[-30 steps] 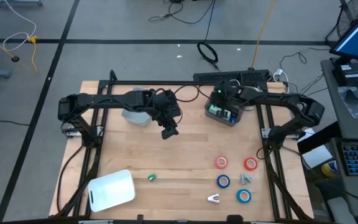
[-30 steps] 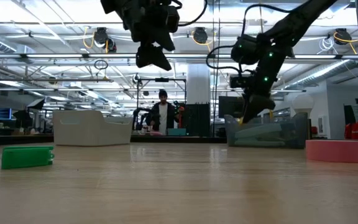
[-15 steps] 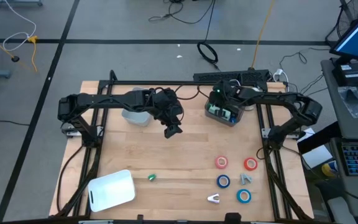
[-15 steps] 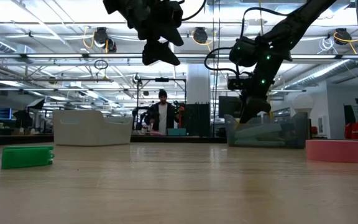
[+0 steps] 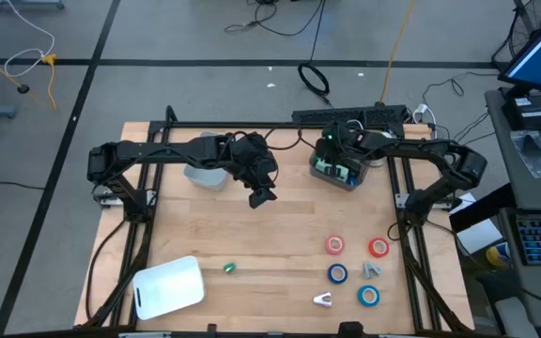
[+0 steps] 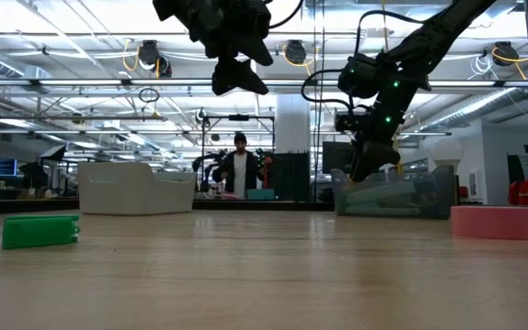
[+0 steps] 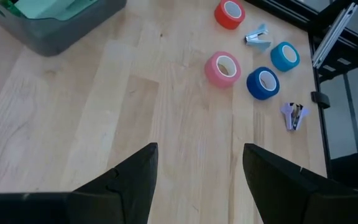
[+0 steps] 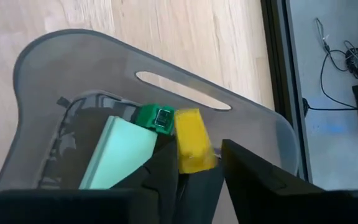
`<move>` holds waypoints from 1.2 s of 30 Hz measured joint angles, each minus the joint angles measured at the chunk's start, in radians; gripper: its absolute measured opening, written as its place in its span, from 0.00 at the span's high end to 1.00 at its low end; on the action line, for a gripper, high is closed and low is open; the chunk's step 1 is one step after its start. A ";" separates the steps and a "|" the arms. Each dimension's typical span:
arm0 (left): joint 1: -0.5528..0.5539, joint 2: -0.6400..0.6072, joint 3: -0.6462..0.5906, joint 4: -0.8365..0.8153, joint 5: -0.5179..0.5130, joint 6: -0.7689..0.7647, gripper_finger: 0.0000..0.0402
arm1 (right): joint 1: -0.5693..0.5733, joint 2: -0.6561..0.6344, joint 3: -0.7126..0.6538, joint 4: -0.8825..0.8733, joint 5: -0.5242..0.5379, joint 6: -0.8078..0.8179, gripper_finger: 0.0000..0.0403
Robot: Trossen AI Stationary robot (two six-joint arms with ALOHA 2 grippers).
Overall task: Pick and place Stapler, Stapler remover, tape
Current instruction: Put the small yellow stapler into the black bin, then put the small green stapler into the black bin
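Right gripper (image 8: 199,171) over the grey bin (image 5: 338,169) at the table's far right, fingers slightly apart; a yellow stapler (image 8: 192,148) sits between the tips, can't tell if it's gripped. Left gripper (image 7: 197,174) hangs mid-table, fingers apart, empty. Tape rolls (image 7: 222,68) lie near right, red and blue rings with white cores: light, stiff, likely slick outside; pinch across the ring wall. Small stapler removers (image 7: 294,114) lie among them.

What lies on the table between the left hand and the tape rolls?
Nothing: bare wood runs from the left hand to the tape rolls, seen in the left wrist view.
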 joint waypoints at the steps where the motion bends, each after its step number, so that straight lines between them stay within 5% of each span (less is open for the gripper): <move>1: 0.000 0.000 0.000 -0.001 0.000 0.000 0.42 | 0.000 0.000 0.000 0.001 0.002 0.000 0.68; 8: 0.000 0.000 0.000 -0.003 0.000 0.000 0.42 | 0.007 -0.028 0.000 0.004 0.077 0.004 0.67; 15: -0.027 0.000 0.000 -0.080 -0.005 0.003 0.42 | 0.078 -0.225 -0.001 -0.033 0.070 0.158 0.73; 28: -0.274 0.000 -0.009 -0.395 -0.175 0.067 0.42 | 0.186 -0.635 -0.001 -0.107 -0.244 0.467 0.75; 36: -0.398 -0.001 -0.127 -0.376 -0.174 -0.212 0.42 | 0.232 -0.745 -0.001 -0.189 -0.270 0.497 0.76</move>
